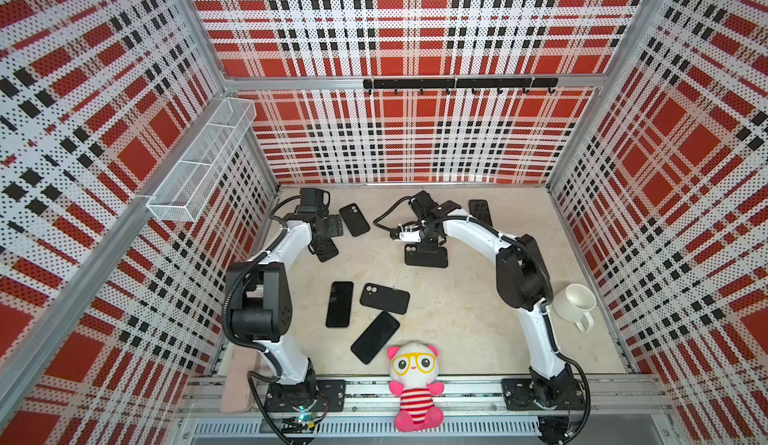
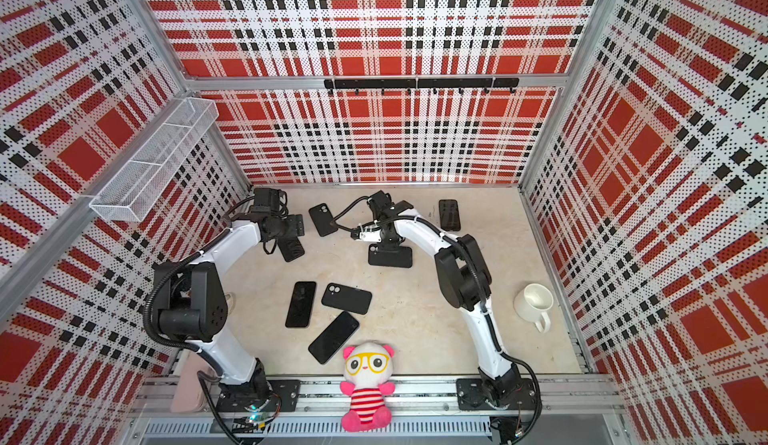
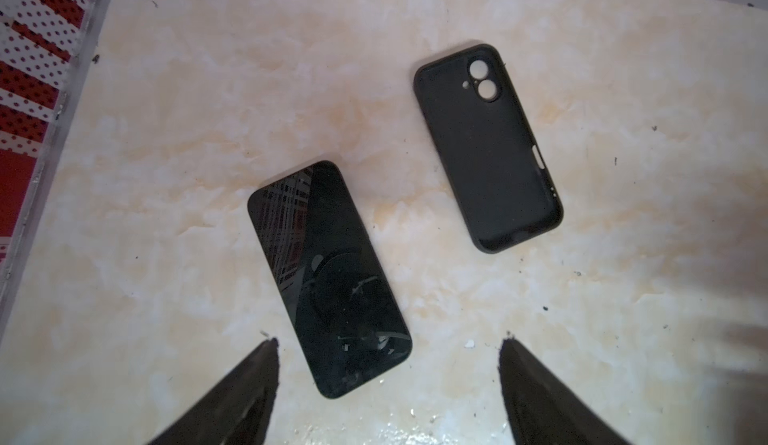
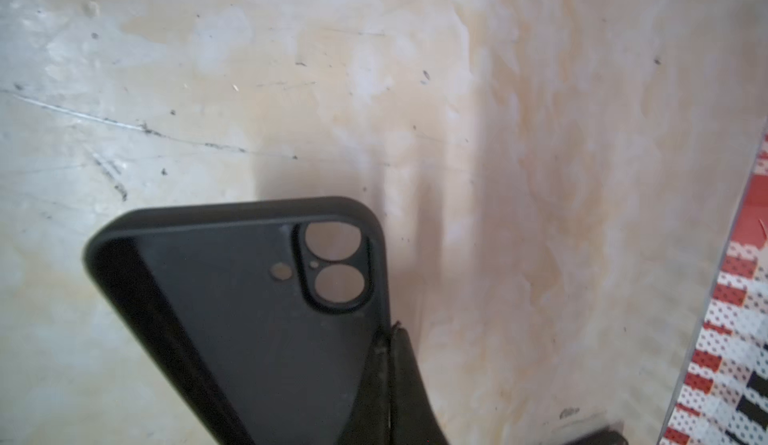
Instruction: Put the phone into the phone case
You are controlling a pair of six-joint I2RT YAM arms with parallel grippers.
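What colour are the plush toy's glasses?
Yellow. The glasses on the plush toy show best in a top view.

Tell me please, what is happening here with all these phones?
The right gripper is shut on the edge of an empty phone case. The left gripper hangs open above a phone that lies screen up on the table, beside a second empty case. Neither gripper holds a phone yet.

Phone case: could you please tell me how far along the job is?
Done: the right end effector pinches the empty case by its wall. In hand: the left end effector hangs open over a bare phone. Left: grasping that phone and pressing it into the case.
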